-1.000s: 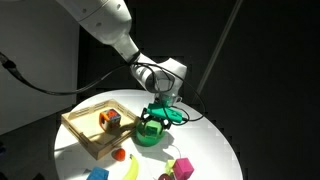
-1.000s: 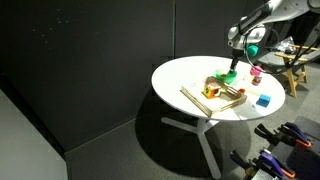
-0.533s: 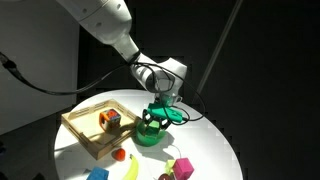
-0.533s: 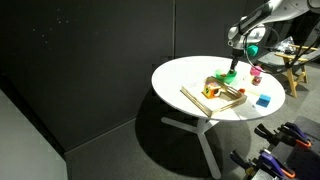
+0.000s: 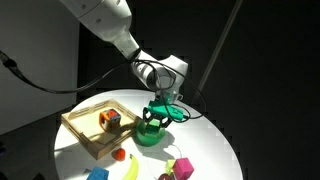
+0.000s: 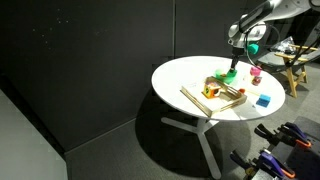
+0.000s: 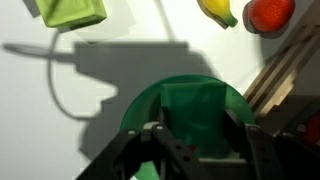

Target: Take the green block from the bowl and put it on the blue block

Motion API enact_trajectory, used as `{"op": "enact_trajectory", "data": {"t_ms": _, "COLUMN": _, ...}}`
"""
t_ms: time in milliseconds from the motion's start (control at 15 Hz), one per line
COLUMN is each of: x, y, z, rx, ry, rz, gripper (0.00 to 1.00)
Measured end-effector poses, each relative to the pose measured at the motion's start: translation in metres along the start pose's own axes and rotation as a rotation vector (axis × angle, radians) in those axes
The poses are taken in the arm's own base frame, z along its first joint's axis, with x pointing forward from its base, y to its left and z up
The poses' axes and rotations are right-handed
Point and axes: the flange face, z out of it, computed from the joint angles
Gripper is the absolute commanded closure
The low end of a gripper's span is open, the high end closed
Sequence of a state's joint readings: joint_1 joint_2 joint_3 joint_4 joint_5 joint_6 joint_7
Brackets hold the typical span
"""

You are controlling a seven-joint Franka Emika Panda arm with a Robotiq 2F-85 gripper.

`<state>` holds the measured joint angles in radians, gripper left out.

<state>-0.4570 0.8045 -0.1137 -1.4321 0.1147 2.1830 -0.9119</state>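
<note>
You are at the first step of the job. The gripper [image 7: 198, 135] is down inside the bowl [image 7: 138, 115], and its fingers [image 7: 160, 142] are clamped on the green block [image 7: 190, 100], one on each side of it. The green block is within the bowl's rim; whether it has lifted off the bowl's floor cannot be told from these views. By my reading the grasp is made and nothing more.

What is left is the whole carry. You must raise the green block clear of the rim and take it over to the blue block [image 5: 97, 174]. That block stands at the near edge of the table [image 5: 215, 140], to the left of the bowl and well apart from it. Then you set the green block on top. Nothing lies on the blue block now.

As for the containers, the bowl holds only the green block, as far as the wrist view shows. The wooden tray [image 5: 78, 137], just left of the bowl, holds one orange-red block [image 5: 110, 120]. The banana [image 5: 131, 166] and the magenta block [image 5: 182, 167] lie loose on the table, nearer than the bowl, in no container.
</note>
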Motion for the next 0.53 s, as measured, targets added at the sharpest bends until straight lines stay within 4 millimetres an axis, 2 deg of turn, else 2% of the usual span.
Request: {"op": "enact_trajectory", "data": {"t_ms": 533, "x": -0.003, "y": -0.005, "z": -0.047, "rx": 0.023, "ry": -0.013, "rz": 0.002, "gripper": 0.70}}
